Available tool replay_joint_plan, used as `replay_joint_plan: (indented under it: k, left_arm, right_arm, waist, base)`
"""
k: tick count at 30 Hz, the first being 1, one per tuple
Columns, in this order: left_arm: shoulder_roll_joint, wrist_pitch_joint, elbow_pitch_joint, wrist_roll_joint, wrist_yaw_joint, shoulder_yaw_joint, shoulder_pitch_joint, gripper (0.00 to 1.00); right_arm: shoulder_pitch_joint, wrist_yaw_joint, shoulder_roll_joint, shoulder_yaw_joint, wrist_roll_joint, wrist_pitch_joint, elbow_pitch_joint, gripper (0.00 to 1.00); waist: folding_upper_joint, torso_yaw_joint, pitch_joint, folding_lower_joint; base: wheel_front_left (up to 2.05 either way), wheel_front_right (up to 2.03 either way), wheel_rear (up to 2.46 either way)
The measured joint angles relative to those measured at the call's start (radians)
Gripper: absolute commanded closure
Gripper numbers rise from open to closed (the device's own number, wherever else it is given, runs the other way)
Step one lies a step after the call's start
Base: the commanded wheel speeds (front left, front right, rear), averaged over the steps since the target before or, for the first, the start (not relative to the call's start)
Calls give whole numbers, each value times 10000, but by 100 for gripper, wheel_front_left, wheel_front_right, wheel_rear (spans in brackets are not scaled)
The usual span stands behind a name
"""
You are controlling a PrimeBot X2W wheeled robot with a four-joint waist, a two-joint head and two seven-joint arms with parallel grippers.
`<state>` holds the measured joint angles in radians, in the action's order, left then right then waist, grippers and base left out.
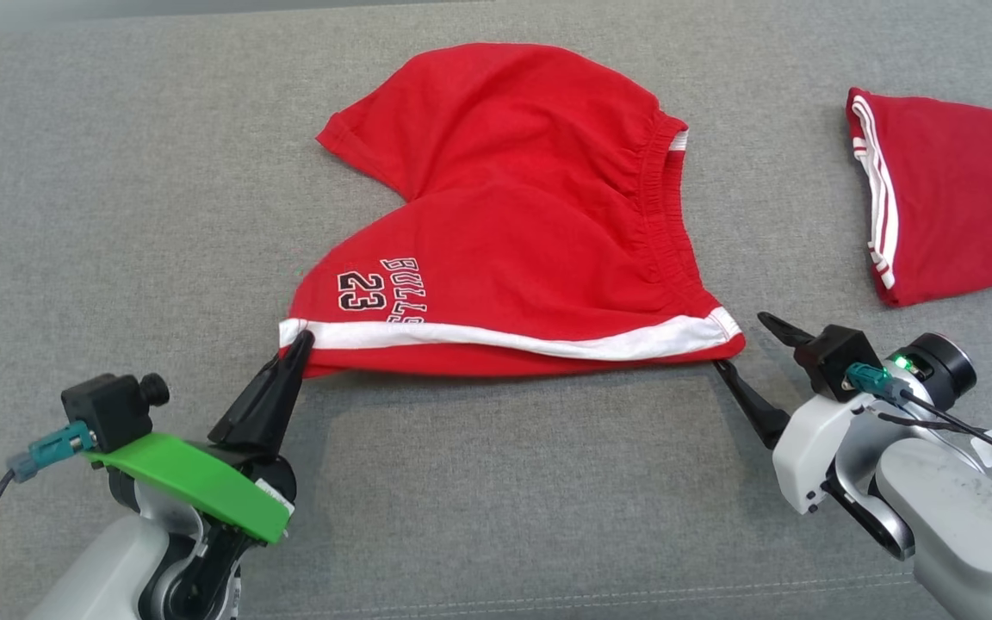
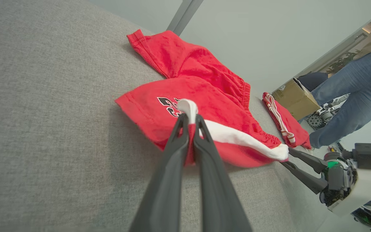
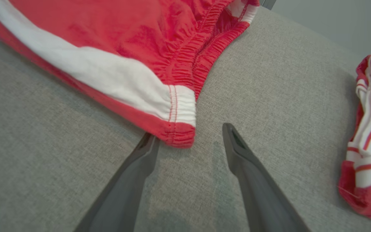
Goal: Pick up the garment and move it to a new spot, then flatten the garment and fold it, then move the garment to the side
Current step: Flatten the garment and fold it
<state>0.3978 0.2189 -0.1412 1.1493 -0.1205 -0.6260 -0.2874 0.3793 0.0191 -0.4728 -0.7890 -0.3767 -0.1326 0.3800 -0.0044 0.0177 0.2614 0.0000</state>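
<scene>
Red shorts (image 1: 513,224) w/ white side stripe and black "BULLS 23" print lie mid-way across the grey fabric surface (image 1: 117,172), legs pointing L, elastic waistband to the R, and the upper leg reaches close to the far edge. The striped side runs along the nearer side of the garment. L gripper (image 1: 298,344) is clamped on the shorts at the near-L hem corner, where the stripe ends. In L wrist view both fingers are pressed together (image 2: 188,117) w/ a nub of white cloth poking out above the tips, and the shorts (image 2: 204,93) bunch up a bit at that corner. R gripper (image 1: 740,342) is at the near-R waistband corner, fingers spread wide, holding nothing. In R wrist view (image 3: 189,132) the corner of the shorts (image 3: 124,48) sits just past the gap, and one fingertip (image 3: 148,141) is right at the red hem; can't tell if it touches. The other finger is apart from the cloth, over bare surface. Both arms come in from the near edge. A 2nd red garment w/ white stripes (image 1: 952,198) lies folded further R, well apart from the shorts. L wrist view also shows the R gripper (image 2: 286,156) beside the waistband end, and past the surface's edge a cardboard box (image 2: 295,100) and a person's legs in jeans (image 2: 349,106).
</scene>
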Motion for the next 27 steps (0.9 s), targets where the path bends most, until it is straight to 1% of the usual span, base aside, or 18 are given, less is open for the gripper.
replay_joint_plan:
  k: [7,11,13,17,21,25,27]
  left_arm:
    - [59,121,265,-234,0,111,334,100]
    - [67,125,320,-364,0,130,581,100]
    - [67,125,355,-366,2,130,674,100]
    - [69,148,451,-424,2,134,730,100]
    - [71,207,558,-451,12,138,846,100]
    - [79,207,723,-510,17,104,846,100]
    - [79,207,782,-539,17,98,841,100]
  right_arm:
    - [-255,-10,-19,35,-155,-29,-382,0]
    - [-450,-299,42,201,-836,-10,-872,0]
    - [-468,-380,104,397,-1241,12,-1118,0]
    - [-480,-408,151,719,-1682,13,-1325,0]
    - [-475,-412,77,1055,-2080,186,-1304,0]
    - [-471,-458,-52,1104,-2236,570,-976,0]
    - [-470,-545,-40,1070,-2330,744,-807,0]
  waist:
    - [0,29,-63,0]
    - [0,47,-78,0]
    - [0,55,-87,0]
    - [0,69,-95,0]
    - [0,91,-66,0]
    - [0,156,62,0]
    - [0,227,118,0]
  base:
    - [0,0,0]
    - [0,0,0]
    - [0,0,0]
    - [0,0,0]
    - [0,0,0]
    - [0,0,0]
    - [0,0,0]
